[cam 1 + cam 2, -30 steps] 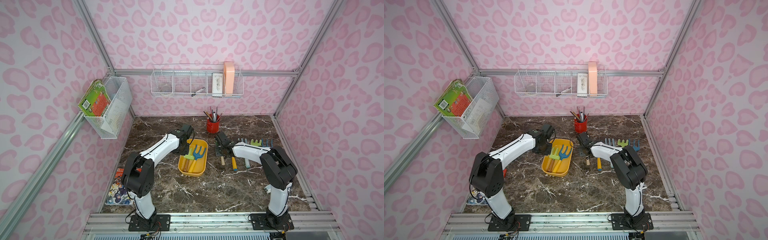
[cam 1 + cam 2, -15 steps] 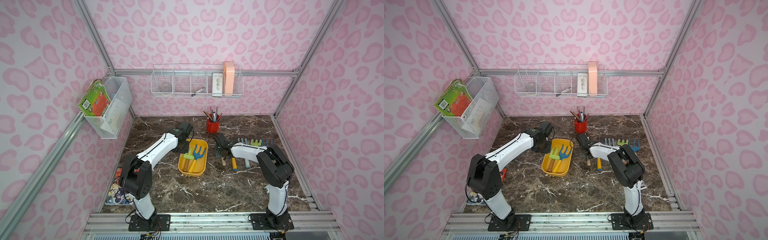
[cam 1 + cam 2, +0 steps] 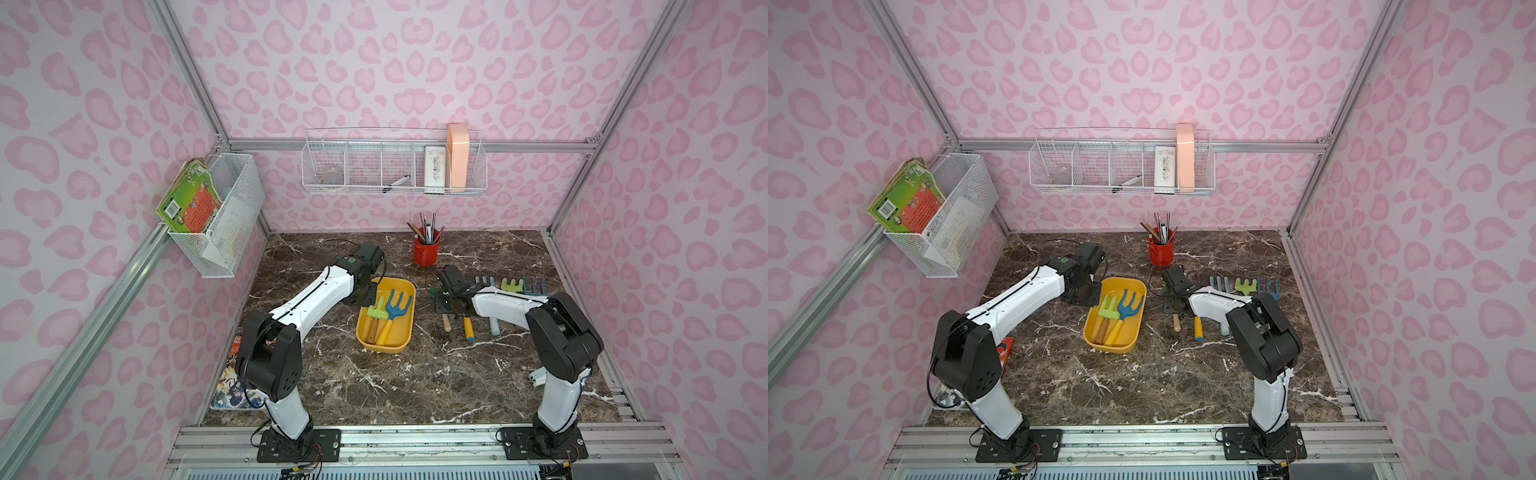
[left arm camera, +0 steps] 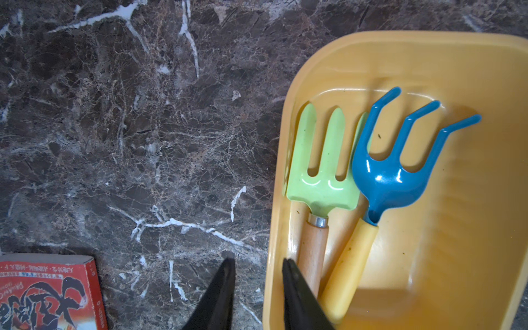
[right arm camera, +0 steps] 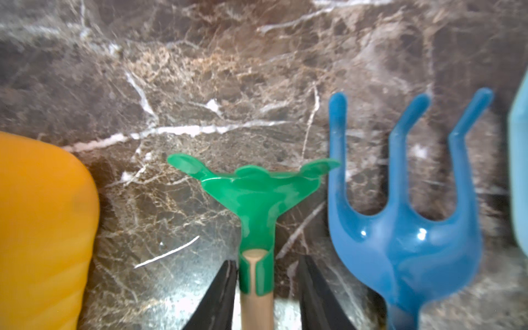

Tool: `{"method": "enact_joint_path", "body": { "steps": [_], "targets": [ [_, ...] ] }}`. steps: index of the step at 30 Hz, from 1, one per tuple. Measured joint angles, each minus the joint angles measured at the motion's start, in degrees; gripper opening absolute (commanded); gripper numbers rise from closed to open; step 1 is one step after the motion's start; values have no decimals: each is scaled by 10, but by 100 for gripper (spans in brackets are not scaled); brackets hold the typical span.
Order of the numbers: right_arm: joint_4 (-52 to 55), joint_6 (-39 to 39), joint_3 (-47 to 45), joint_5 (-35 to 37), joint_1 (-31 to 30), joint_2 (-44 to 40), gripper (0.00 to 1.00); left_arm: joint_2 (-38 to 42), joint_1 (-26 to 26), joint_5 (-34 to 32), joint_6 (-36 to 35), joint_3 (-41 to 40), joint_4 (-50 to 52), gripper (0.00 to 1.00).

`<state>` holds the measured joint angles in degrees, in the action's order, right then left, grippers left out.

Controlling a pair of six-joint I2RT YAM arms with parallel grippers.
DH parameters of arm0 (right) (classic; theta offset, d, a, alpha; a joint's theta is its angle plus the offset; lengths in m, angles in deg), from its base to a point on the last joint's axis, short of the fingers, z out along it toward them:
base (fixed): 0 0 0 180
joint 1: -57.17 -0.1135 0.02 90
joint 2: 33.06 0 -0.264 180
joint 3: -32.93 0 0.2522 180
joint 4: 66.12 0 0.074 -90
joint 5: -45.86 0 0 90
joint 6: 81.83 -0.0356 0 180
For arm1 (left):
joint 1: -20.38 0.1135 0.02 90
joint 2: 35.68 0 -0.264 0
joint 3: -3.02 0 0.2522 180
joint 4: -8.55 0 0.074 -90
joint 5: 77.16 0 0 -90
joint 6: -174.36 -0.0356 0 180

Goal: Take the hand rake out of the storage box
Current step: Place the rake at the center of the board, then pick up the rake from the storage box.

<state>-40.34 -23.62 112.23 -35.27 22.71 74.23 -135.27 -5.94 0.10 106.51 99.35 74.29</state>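
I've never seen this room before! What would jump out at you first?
The pink spotted walls all around hit you first. Then comes the bright yellow storage box in the middle of the dark marble table, holding a blue hand rake and a light green fork. A red pencil cup stands behind it, and more colourful tools lie in a row on its right.
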Motion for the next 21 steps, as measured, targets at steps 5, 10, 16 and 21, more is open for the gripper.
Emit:
{"method": "enact_joint_path", "body": {
  "steps": [5, 10, 16, 21],
  "targets": [
    [-15, 2, -22, -24, 11, -56, 42, 4, -19, 16, -3, 19, 3, 34],
    [-39, 4, -61, -53, 53, -121, 43, -10, -60, 31, -12, 39, 5, 34],
    [-52, 6, -104, -71, 83, -157, 44, -43, -82, 50, -12, 35, 4, 37],
    [-59, 5, -124, -80, 92, -162, 44, -67, -98, 68, -10, 23, 3, 39]
  ]
}}
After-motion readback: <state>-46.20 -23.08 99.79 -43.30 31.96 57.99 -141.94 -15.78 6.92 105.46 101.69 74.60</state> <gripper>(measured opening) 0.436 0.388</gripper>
